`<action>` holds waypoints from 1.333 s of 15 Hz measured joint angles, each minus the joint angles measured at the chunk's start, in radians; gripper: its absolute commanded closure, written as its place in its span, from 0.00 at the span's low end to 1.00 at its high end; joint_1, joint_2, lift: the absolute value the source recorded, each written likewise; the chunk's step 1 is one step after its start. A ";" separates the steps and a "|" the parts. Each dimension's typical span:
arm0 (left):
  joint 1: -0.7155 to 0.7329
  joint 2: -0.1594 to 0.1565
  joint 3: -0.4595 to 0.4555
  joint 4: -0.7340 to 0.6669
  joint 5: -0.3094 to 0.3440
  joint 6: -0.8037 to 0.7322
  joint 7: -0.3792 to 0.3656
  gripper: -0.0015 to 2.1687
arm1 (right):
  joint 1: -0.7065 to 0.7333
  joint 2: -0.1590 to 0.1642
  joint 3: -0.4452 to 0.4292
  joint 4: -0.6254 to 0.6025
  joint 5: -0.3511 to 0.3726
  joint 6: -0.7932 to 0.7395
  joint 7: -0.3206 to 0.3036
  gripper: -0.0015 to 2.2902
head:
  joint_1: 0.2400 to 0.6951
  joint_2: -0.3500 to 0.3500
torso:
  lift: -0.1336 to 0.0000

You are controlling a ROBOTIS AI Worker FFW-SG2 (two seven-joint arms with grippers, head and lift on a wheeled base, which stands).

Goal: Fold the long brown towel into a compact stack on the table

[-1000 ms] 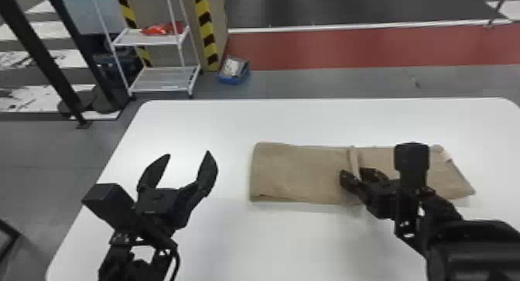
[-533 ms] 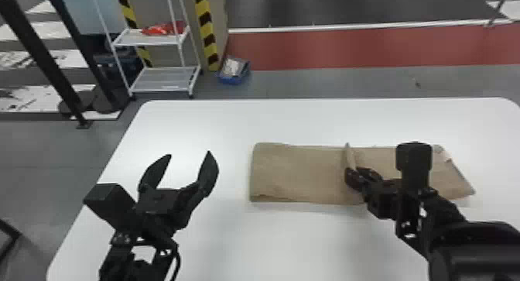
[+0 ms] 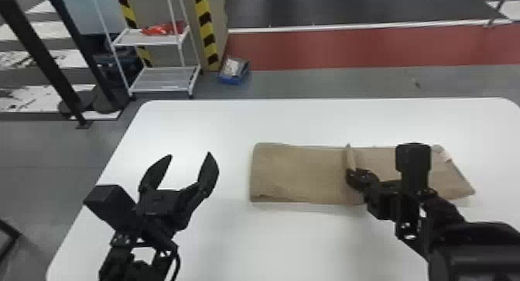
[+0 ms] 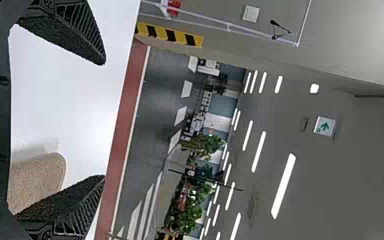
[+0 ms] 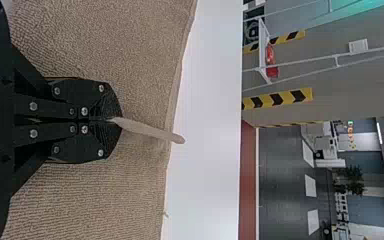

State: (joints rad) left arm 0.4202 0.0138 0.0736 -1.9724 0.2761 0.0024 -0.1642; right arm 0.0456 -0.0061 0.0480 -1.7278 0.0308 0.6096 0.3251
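At the near side, the left arm comes in from the bottom edge of the head view, its gripper (image 3: pixel 189 155) spread open above the white table (image 3: pixel 309 241), with nothing between its fingers, to the left of the towel and apart from it. The right arm comes in from the right, and its gripper (image 3: pixel 350 175) is clenched on the brown towel (image 3: pixel 300 175), pinching a thin raised fold (image 3: pixel 350 156); in the right wrist view that ridge pokes out past the closed tips.

The towel lies on the table, toward the right, as a folded strip running left to right. Its left end is fairly square, while its right end slants to a corner near the robot, with a pale patch (image 3: pixel 442 153) on its far side.

Beyond the table, a blue bin (image 3: pixel 232 78) sits on the gray floor beside a white rack (image 3: pixel 164 81) with a red item (image 3: pixel 162 29) on its upper shelf. Farther back runs a red floor band (image 3: pixel 348 48), then dark flooring (image 3: pixel 348 7).
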 measured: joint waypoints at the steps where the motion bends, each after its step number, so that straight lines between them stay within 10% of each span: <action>1: 0.000 0.000 0.000 0.001 0.000 0.000 0.000 0.03 | 0.003 0.000 -0.001 -0.003 -0.001 0.002 0.000 0.58 | 1.00 0.65 | 0.08; 11: 0.004 0.000 0.005 0.004 0.000 -0.003 -0.001 0.03 | 0.013 0.000 -0.013 -0.098 -0.016 0.067 0.004 0.60 | 1.00 0.65 | 0.08; 15: 0.002 0.000 0.004 0.015 0.000 -0.004 -0.001 0.03 | 0.015 0.000 -0.024 -0.070 -0.015 0.098 0.005 0.17 | 1.00 0.64 | 0.08; 20: 0.002 0.000 0.006 0.018 0.000 -0.006 -0.001 0.03 | 0.034 0.000 -0.061 -0.080 -0.015 0.095 0.009 0.13 | 1.00 0.62 | 0.08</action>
State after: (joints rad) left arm 0.4218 0.0138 0.0796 -1.9544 0.2761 -0.0032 -0.1657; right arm 0.0795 -0.0061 -0.0127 -1.8075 0.0158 0.7051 0.3344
